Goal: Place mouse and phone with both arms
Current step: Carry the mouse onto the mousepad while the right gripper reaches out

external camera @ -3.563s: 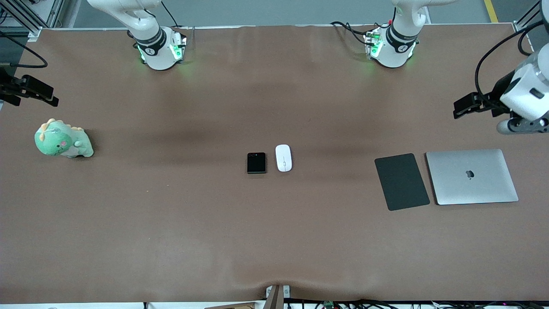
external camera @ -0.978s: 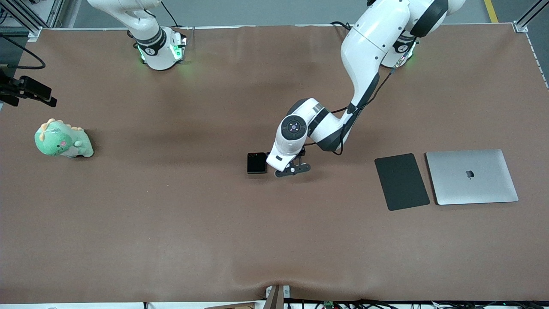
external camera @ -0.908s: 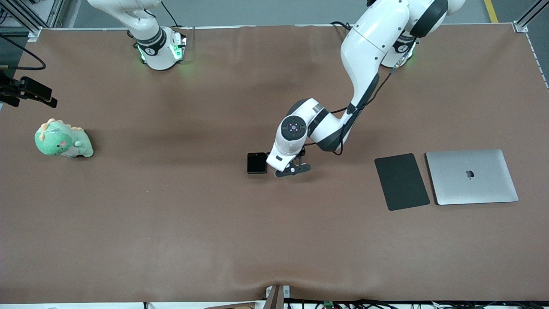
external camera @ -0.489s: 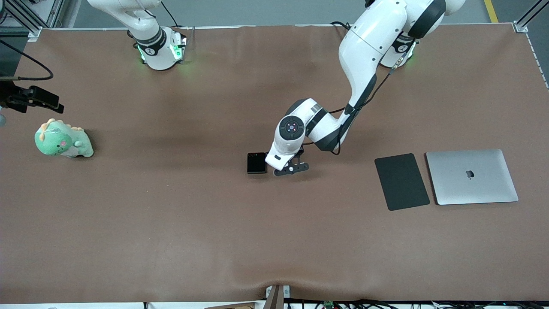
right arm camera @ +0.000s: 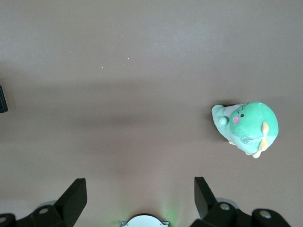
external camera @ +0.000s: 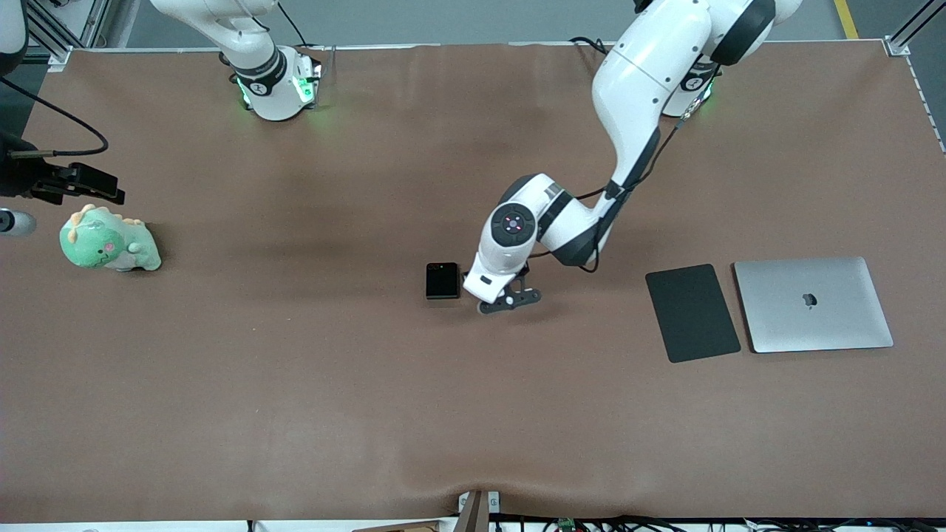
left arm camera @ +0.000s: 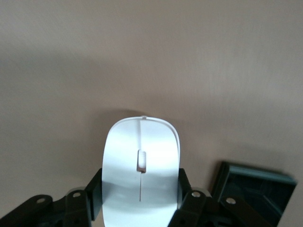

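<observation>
The left end effector [external camera: 508, 301] is down at the middle of the brown worktop [external camera: 369, 414], its two fingers [left arm camera: 93, 189] pressed against the two long sides of the white mouse [left arm camera: 141, 165], which they hold between them. In the left wrist view the mouse's thin centre line and small wheel slot face up. Whether the mouse touches the worktop or hangs just above it, I cannot tell. In the front view the arm's wrist covers the mouse completely.

The black phone [external camera: 442, 281] lies flat on the worktop just beside the left end effector, toward the right arm's end of the table, apart from the fingers. One corner of it also shows in the left wrist view [left arm camera: 255, 187], close beside the gripped mouse.

The right end effector [external camera: 74, 181] waits up in the air over the worktop's edge at the right arm's end, its fingers [right arm camera: 73, 198] spread wide with nothing between them. A green plush dinosaur [external camera: 107, 240] (pink cheek, orange spikes) sits on the worktop close by it.

Toward the left arm's end of the table a dark grey pad [external camera: 692, 312] lies flat, and a closed silver laptop [external camera: 813, 304] lies just beside it, closer to that end.
</observation>
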Motion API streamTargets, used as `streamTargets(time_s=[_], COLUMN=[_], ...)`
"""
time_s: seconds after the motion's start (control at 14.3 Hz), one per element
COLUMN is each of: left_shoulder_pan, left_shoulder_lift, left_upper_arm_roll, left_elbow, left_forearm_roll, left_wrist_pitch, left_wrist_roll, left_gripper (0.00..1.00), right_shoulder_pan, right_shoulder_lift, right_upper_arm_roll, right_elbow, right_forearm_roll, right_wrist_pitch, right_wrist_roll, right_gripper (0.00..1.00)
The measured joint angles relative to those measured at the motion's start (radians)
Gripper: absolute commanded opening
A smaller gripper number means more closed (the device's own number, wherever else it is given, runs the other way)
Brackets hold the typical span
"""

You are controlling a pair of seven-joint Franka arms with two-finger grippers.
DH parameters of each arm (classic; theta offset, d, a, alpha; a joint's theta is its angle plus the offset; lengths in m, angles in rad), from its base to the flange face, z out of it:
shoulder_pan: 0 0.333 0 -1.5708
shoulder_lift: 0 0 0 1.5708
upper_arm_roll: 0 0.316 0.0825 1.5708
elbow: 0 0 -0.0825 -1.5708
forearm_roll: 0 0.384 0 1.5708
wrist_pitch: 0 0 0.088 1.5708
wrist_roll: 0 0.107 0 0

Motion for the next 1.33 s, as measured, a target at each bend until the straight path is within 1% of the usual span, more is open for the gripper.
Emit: streamTargets(time_s=[0.28,0.49,0.63,0.84,0.98,1.12,1.33], left_shoulder_pan=[0.134,0.246,0.321,0.464,0.547,0.59,0.606], left_shoulder_lift=[-0.13,-0.217,-0.25,-0.263,-0.263,-0.262,-0.255], left_upper_arm_roll=[0.002,0.001,0.002,0.002,0.001,0.001,0.002], left_elbow=[-0.016,-0.1,-0.157,-0.213,-0.244,-0.281,-0.355], left_forearm_roll=[0.002,0.003,0.005,0.006,0.006,0.006,0.006], left_wrist_pitch=[-0.14,-0.158,-0.158,-0.156,-0.147,-0.102,0.006], left_wrist_roll=[0.16,0.304,0.404,0.595,0.681,0.7,0.719], left_gripper=[0.4,0.4,0.41,0.44,0.44,0.44,0.44], right_shoulder_pan=[0.046,0.082,0.097,0.128,0.148,0.17,0.214], right_shoulder_lift=[0.02,0.048,0.065,0.101,0.13,0.161,0.198], right_upper_arm_roll=[0.007,0.008,0.009,0.009,0.01,0.011,0.011], right_elbow=[0.0,0.0,0.0,0.0,0.0,0.0,0.0], right_forearm_roll=[0.019,0.039,0.044,0.061,0.082,0.101,0.109], right_wrist_pitch=[0.002,0.023,0.06,0.114,0.137,0.174,0.218], right_wrist_roll=[0.0,0.001,0.001,0.001,0.001,0.008,0.078], right_gripper=[1.0,1.0,1.0,1.0,1.0,1.0,1.0])
